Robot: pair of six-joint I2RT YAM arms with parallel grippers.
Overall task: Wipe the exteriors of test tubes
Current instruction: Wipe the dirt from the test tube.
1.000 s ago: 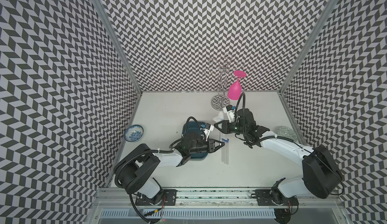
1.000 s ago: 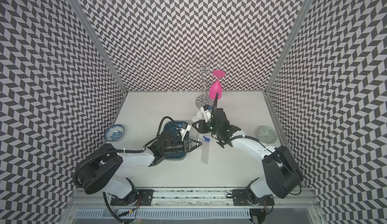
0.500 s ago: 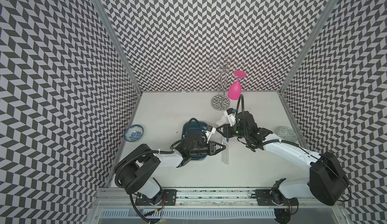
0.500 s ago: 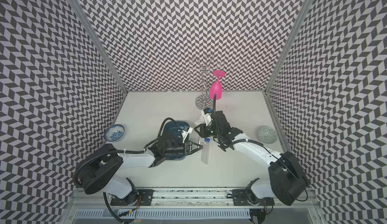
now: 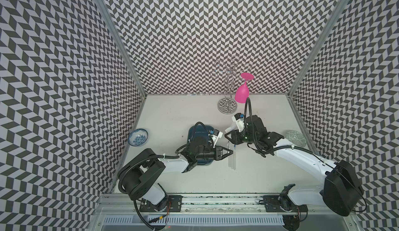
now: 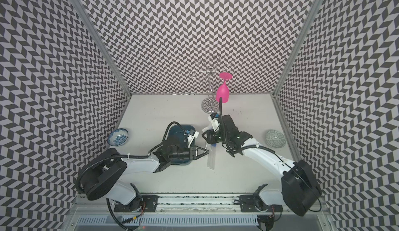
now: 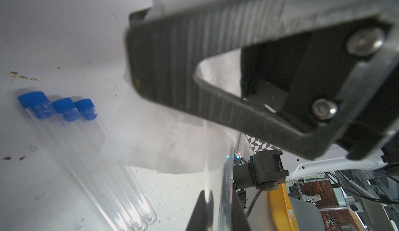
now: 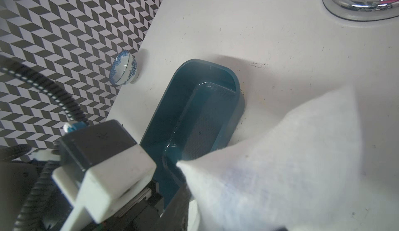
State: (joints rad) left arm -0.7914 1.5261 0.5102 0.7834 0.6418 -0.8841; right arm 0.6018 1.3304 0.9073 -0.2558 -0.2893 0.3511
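Three clear test tubes (image 7: 86, 154) with blue caps lie side by side on the white table, seen in both top views (image 5: 232, 165) (image 6: 210, 161). My left gripper (image 5: 231, 153) (image 6: 207, 152) (image 7: 218, 195) hovers over their capped ends, shut on another clear test tube (image 7: 226, 176). That tube reaches toward my right gripper (image 5: 226, 135) (image 6: 204, 135). A white tissue (image 5: 230, 128) (image 8: 280, 165) hangs from the right gripper's jaws. Behind my left wrist sits the teal tray (image 5: 195, 130) (image 8: 168, 102).
A blue-and-white bowl (image 5: 138, 137) stands at the left wall and a grey patterned dish (image 5: 295, 138) at the right wall. A chrome wire rack (image 5: 226, 105) with a hanging pink glass (image 5: 241, 93) stands at the back.
My right gripper has come nearer to me and slightly right with the tissue, closer to the left gripper's tip. The left gripper has shifted slightly nearer to me.
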